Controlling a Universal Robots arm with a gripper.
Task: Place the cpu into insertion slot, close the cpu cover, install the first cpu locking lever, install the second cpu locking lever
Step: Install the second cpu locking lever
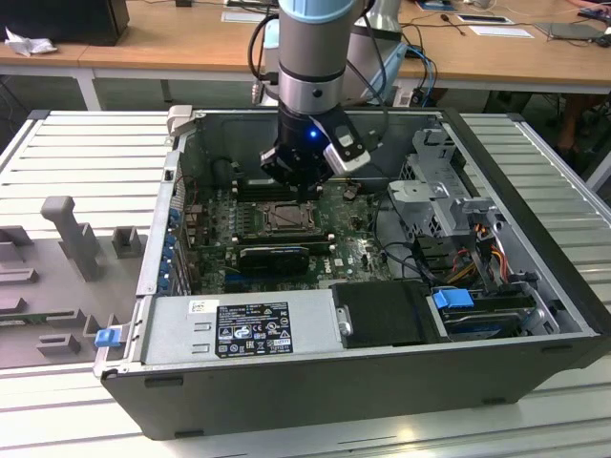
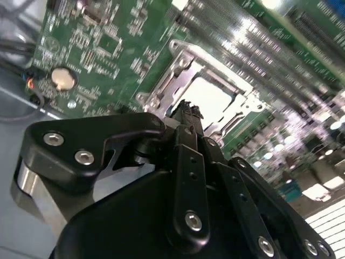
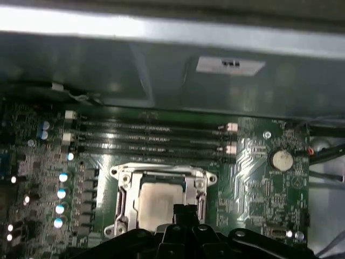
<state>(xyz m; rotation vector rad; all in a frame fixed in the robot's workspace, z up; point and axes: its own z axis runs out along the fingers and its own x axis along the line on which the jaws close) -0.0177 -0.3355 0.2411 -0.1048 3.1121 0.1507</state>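
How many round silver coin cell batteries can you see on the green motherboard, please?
1: the round silver coin cell battery sits on the green motherboard beside the CPU socket, seen in both wrist views. Others may be hidden.

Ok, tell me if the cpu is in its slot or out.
In: the cpu lies flat inside the cpu cover frame.

Labels on power supply (image 1: 250,329) and case wall (image 3: 230,65) — print unreadable.

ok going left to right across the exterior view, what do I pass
Grey moulded tray → blue latch → power supply box → gripper above the cpu → metal drive cage → blue drive clip
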